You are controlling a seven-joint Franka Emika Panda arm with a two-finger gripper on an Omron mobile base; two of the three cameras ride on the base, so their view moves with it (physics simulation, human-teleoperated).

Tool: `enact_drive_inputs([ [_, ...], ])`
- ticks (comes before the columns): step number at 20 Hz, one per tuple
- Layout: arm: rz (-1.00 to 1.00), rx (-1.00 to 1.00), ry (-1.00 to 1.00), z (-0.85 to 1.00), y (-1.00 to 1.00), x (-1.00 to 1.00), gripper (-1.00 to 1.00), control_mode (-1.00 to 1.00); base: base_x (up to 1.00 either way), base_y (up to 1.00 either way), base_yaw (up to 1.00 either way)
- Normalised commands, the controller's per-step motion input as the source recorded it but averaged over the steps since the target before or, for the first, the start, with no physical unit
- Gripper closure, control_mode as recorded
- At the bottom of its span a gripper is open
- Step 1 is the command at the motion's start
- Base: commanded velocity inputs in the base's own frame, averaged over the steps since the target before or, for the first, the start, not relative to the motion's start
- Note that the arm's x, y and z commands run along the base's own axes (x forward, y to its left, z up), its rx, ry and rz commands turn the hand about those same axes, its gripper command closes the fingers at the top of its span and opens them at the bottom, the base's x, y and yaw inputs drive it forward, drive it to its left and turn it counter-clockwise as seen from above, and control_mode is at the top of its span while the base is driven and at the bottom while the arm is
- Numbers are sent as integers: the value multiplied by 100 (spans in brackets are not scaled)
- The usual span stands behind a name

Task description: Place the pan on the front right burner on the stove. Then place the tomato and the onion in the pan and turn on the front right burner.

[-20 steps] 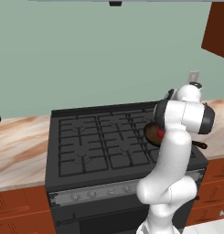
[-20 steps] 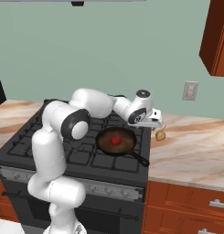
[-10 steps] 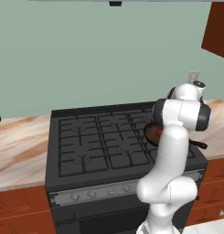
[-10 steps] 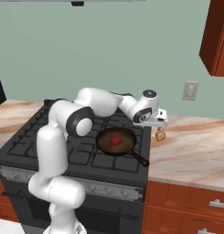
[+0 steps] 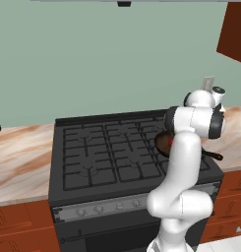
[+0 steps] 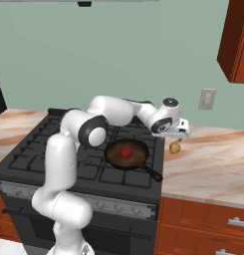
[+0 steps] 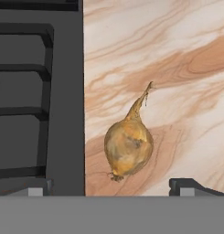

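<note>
My gripper (image 6: pixel 179 133) hangs over the counter (image 6: pixel 213 159) just right of the stove (image 6: pixel 54 149), jaws spread wide, nothing between them. The onion (image 7: pixel 128 145) lies on its side on the counter below me, beside the stove edge, tip pointing away. The pan (image 6: pixel 127 153) sits on the front right burner, handle toward the near right; the tomato (image 6: pixel 125 152) rests inside it

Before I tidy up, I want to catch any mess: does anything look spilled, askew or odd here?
Nothing stands out. The pan sits level on the stove with the tomato inside; the onion lies whole on the counter beside it.
</note>
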Motion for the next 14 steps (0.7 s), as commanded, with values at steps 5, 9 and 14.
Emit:
enact_drive_inputs([
  [5,0,0,0,0,-13,8,-100,-100,0,0,0],
  [9,0,0,0,0,-1,2,-100,-100,0,0,0],
  [14,0,0,0,0,0,3,-100,-100,0,0,0],
])
